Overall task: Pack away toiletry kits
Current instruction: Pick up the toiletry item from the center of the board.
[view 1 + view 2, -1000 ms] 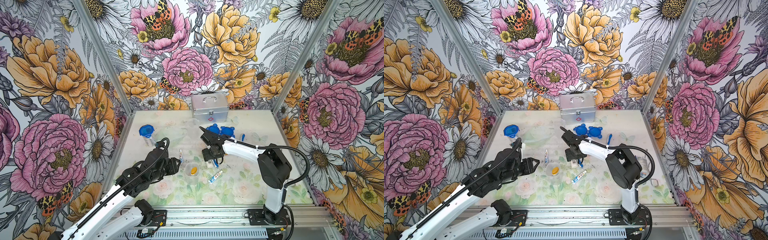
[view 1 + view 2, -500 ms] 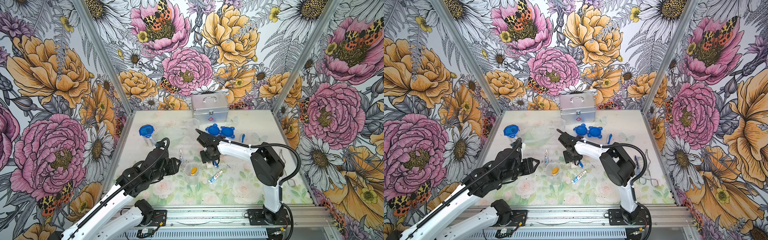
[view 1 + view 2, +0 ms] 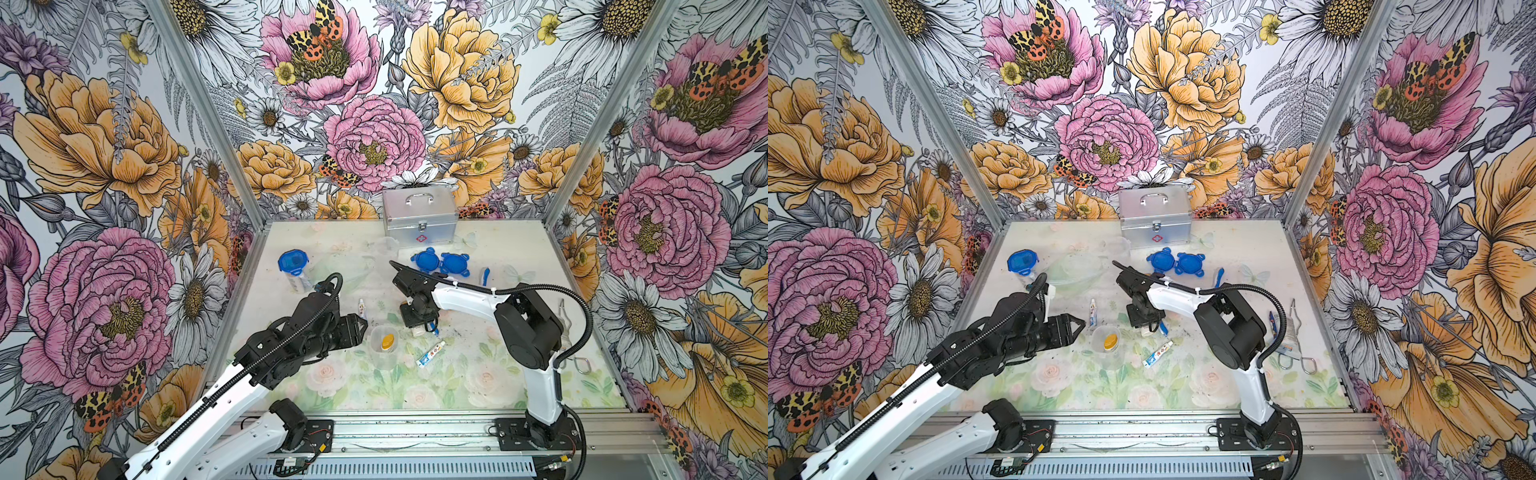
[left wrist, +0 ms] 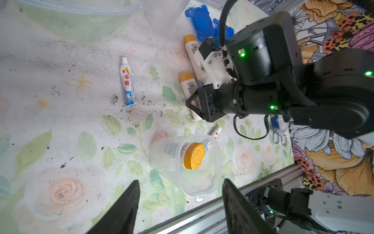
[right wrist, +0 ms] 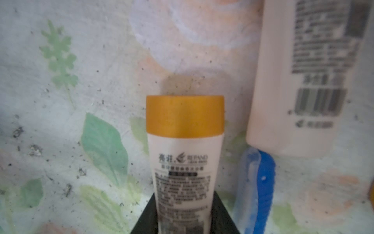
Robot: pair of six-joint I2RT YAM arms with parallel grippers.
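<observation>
A clear cup (image 3: 376, 352) stands mid-table with an orange-capped white bottle (image 4: 194, 156) inside. My left gripper (image 4: 180, 194) is open just left of it, fingers wide, nothing between them; it appears in both top views (image 3: 362, 328) (image 3: 1079, 326). My right gripper (image 5: 184, 214) points down at the table, shut on a lying white bottle (image 5: 185, 141) with an orange cap. A second bottle (image 5: 307, 71) and a blue toothbrush (image 5: 257, 182) lie beside it. Two white-blue tubes (image 3: 362, 308) (image 3: 430, 354) lie loose. Two blue lids (image 3: 440, 262) rest behind the right arm.
A silver case (image 3: 419, 216) stands at the back wall. A lidded cup (image 3: 293, 266) stands back left, with a clear bowl (image 3: 345, 266) near it. Another toothbrush (image 3: 484, 276) and metal tools (image 3: 569, 328) lie at the right. The table's front rail (image 3: 415, 428) is close.
My right gripper has moved slightly left and down and its jaws have shut on the lying bottle. My left gripper's jaws have spread wider; its arm has stayed in place.
</observation>
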